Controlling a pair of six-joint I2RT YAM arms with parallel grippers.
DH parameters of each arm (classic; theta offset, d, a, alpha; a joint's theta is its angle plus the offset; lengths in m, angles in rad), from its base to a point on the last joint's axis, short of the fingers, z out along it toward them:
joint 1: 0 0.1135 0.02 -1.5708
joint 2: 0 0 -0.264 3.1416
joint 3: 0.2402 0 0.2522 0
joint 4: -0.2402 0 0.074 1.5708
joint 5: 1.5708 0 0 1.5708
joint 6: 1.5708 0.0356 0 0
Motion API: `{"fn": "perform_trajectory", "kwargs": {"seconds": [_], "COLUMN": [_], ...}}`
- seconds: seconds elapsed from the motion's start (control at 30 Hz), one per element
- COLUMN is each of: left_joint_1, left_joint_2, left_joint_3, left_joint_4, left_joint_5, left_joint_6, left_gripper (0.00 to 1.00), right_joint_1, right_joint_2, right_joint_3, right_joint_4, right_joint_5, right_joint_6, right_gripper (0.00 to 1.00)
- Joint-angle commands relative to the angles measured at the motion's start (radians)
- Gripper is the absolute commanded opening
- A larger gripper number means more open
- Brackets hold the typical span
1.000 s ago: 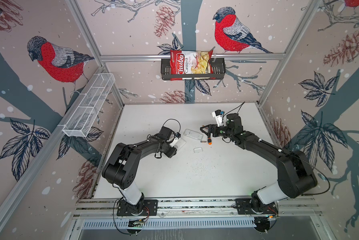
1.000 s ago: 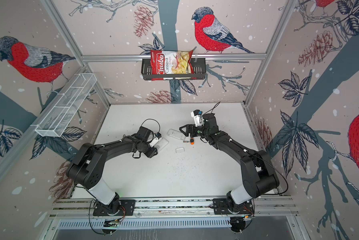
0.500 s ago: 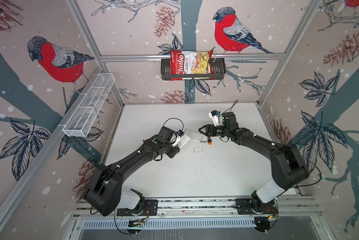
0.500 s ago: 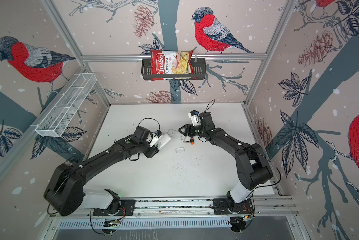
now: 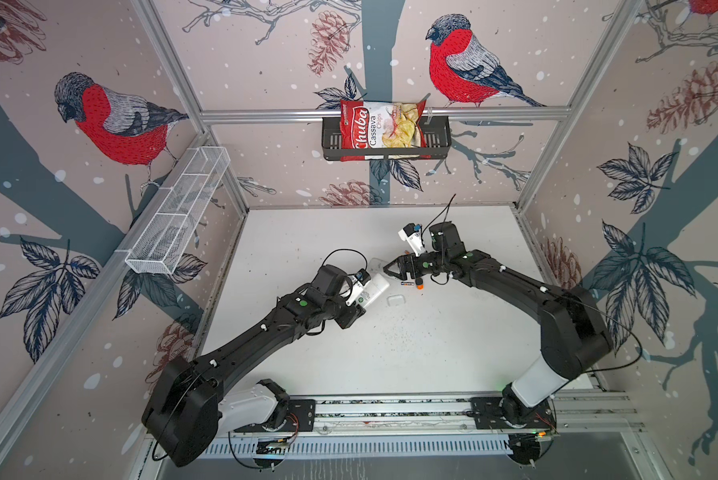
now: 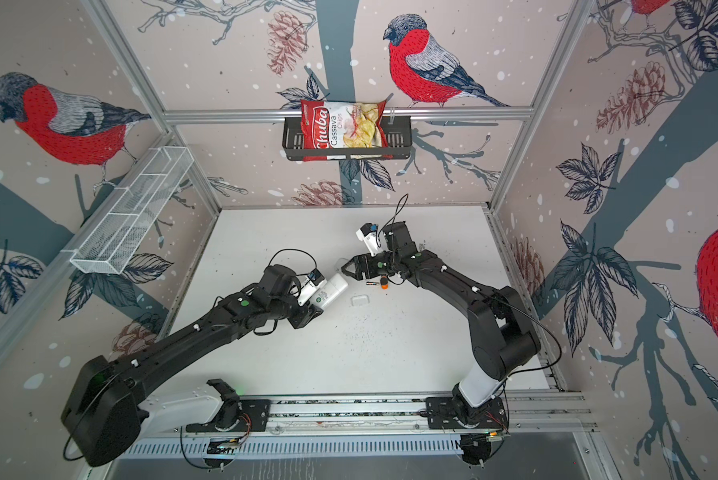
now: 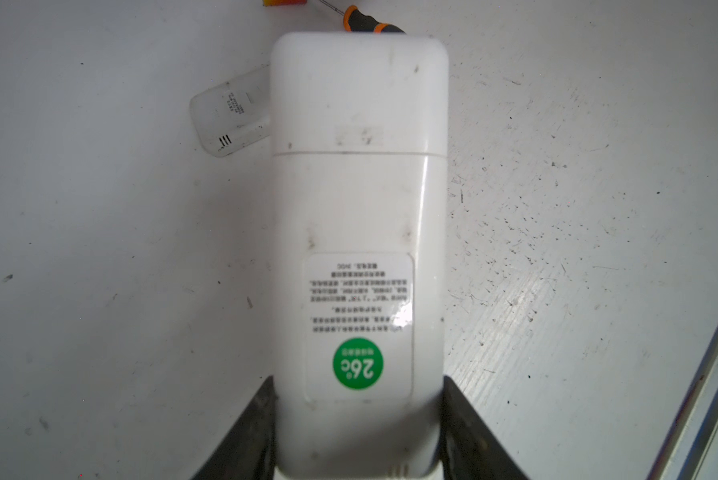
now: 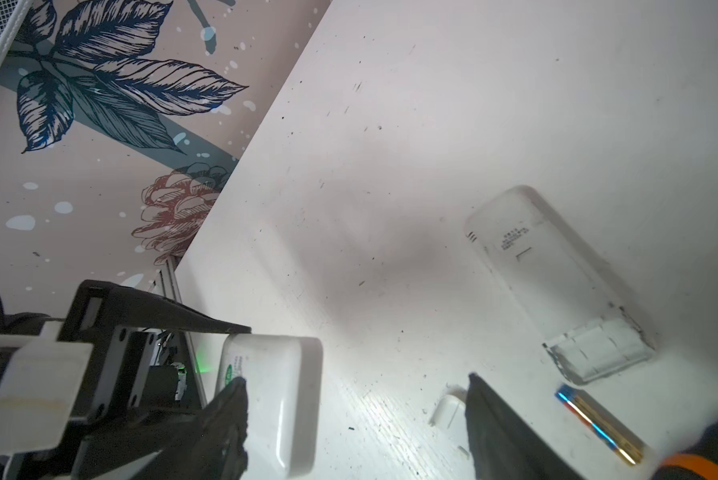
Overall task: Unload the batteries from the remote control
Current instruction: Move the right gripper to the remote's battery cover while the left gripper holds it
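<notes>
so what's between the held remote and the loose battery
A small white battery cover, lying just off the direct line; it shows in both top views.

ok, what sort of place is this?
Likely a lab robot cell: left arm and right arm mounted on a base rail, aluminium frame, bird-print wall panels around a white tabletop.

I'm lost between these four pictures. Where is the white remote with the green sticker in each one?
In a top view: white remote near the centre, held by the left tool.
In a top view: the same remote, just left of centre.
Left wrist view: it fills the middle, sticker facing the camera.
Right wrist view: low in the picture, left of middle.
Shared landmark: the opened remote lying flat nearby.
</notes>
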Motion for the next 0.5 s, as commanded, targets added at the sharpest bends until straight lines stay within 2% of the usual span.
{"fn": "perform_trajectory", "kwargs": {"seconds": [0.0,0.47], "left_joint_1": [-0.004,-0.004], "left_joint_2": [0.004,-0.018], "left_joint_3": [0.015,0.001], "left_joint_4": [0.015,0.032], "left_joint_5": [-0.026,-0.015], "left_joint_6": [-0.017,-0.012], "left_gripper": [0.26,0.26], "right_joint_1": [0.015,0.079], "right_joint_2": [0.027,0.072], "right_joint_3": [0.038,0.078], "right_joint_4": [-0.068,-0.136], "right_joint_5": [-0.044,-0.034], "right_joint_6": [-0.052,-0.097], "right_gripper": [0.79,0.6]}}
